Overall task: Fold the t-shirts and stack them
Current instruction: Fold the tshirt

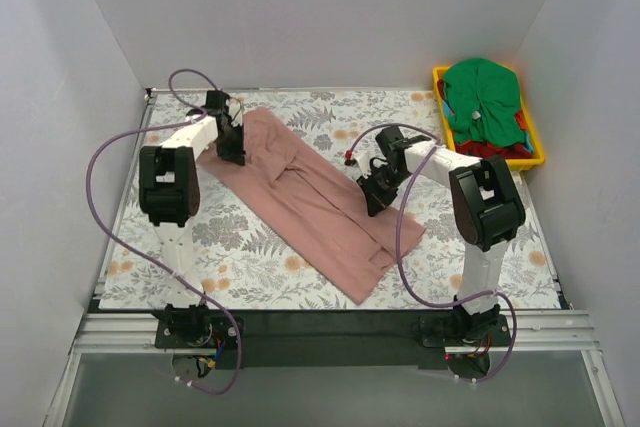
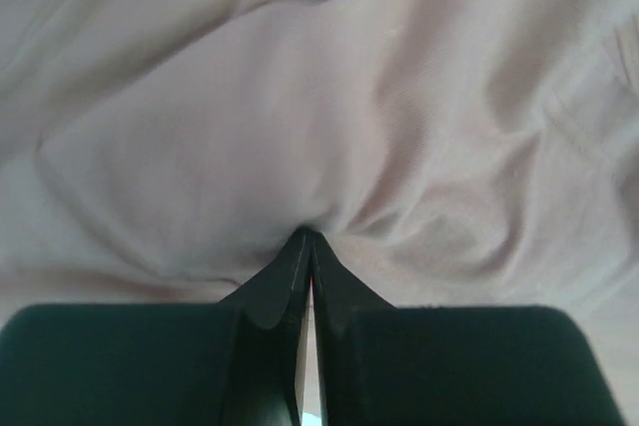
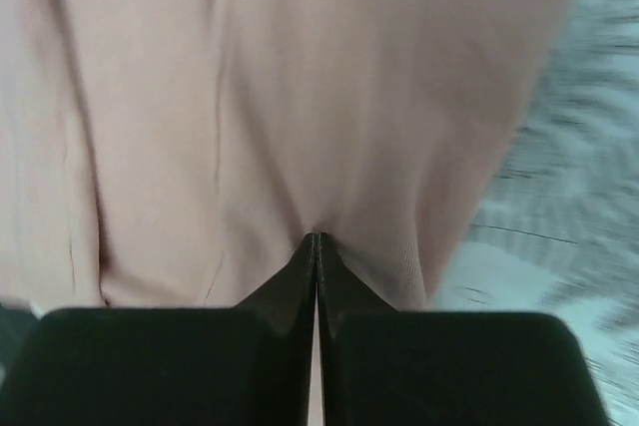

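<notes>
— Where does the pink t-shirt [image 1: 310,197] lie?

— Across the middle of the floral table cover [image 1: 230,237], as a long folded band running from far left to near right.

— And the left gripper [image 2: 308,238]?

— At the far-left end of the band. In the left wrist view its jaws are pinched together, with pink cloth puckered into creases right at the tips, so it is grasping the shirt.

— And the right gripper [image 3: 316,238]?

— On the right edge of the band, toward the near-right end. Its jaws are also clenched, with only a hairline gap between them. Folds of the pink cloth run down to the tips, so it grips the shirt there. The floral cover shows just beside it on the right.

— The other shirts?

— A green t-shirt [image 1: 480,97] is heaped in the yellow bin [image 1: 537,152] at the far right corner, with red cloth [image 1: 490,150] under its near side. Both are well apart from the grippers.
</notes>
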{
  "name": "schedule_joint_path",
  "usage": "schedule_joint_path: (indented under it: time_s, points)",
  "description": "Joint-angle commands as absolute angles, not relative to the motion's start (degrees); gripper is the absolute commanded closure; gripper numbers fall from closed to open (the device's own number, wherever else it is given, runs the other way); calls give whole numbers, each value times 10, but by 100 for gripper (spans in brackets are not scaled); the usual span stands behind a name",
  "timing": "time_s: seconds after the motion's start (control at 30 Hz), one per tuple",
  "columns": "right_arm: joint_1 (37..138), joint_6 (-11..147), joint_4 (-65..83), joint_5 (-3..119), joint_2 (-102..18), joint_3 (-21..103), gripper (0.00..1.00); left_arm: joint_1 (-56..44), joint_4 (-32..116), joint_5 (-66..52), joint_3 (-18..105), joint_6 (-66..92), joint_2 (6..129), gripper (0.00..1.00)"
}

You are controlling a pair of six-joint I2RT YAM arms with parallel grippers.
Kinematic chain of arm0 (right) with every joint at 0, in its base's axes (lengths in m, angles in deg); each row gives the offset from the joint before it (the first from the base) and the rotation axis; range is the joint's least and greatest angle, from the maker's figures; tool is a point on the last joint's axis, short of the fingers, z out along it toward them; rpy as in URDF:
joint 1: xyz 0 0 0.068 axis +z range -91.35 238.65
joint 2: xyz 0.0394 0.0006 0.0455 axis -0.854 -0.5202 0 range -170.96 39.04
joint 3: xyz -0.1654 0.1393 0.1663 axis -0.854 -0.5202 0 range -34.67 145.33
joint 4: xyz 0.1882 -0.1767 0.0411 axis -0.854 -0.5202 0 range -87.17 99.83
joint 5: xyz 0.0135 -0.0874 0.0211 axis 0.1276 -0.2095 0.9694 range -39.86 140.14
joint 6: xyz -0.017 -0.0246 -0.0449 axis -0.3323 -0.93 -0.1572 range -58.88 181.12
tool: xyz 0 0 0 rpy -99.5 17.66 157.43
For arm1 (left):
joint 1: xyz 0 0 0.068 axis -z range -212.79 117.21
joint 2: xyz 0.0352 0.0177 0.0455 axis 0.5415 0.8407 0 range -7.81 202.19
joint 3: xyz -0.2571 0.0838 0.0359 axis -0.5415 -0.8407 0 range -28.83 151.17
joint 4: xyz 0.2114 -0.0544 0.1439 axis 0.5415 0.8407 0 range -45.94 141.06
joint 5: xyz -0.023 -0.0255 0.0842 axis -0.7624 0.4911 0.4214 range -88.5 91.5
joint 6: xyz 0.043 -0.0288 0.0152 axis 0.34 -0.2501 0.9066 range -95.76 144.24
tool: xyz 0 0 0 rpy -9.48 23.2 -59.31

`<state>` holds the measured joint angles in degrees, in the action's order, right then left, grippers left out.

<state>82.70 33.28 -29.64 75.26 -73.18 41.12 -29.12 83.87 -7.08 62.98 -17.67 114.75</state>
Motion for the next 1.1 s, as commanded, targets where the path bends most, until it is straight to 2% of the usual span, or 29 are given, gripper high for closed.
schedule_joint_path:
  time_s: [0.0,0.03,0.07,0.13,0.17,0.3,0.33,0.47,0.57,0.73,0.8,0.93,1.07]
  points:
    - [873,327,-339,859,-693,338,99,-283,808,-35,804,-121,1258,98]
    - [905,325,-337,928,-644,325,97,-281,825,-50,856,-115,1297,96]
    - [922,329,-332,957,-621,318,89,-278,841,-81,903,-114,1310,92]
    - [953,347,-318,1035,-578,329,84,-273,869,-116,1004,-114,1320,85]
    - [954,357,-311,1056,-571,350,80,-270,870,-139,1017,-114,1313,76]
    - [940,385,-303,1042,-601,428,79,-270,825,-164,942,-126,1220,64]
    - [923,389,-298,1024,-611,446,78,-270,814,-170,875,-123,1169,63]
    - [892,435,-267,946,-690,538,80,-270,756,-164,715,-135,1074,61]
    - [882,483,-218,889,-756,628,81,-271,731,-155,651,-148,1049,63]
    - [880,552,-155,824,-886,819,84,-277,712,-156,621,-171,1049,65]
    - [880,607,-126,798,-932,856,85,-286,706,-162,619,-185,1055,65]
    - [878,705,19,751,-960,849,90,-299,708,-174,621,-200,1064,65]
    - [878,749,91,761,-1007,871,92,-306,712,-171,617,-200,1071,65]
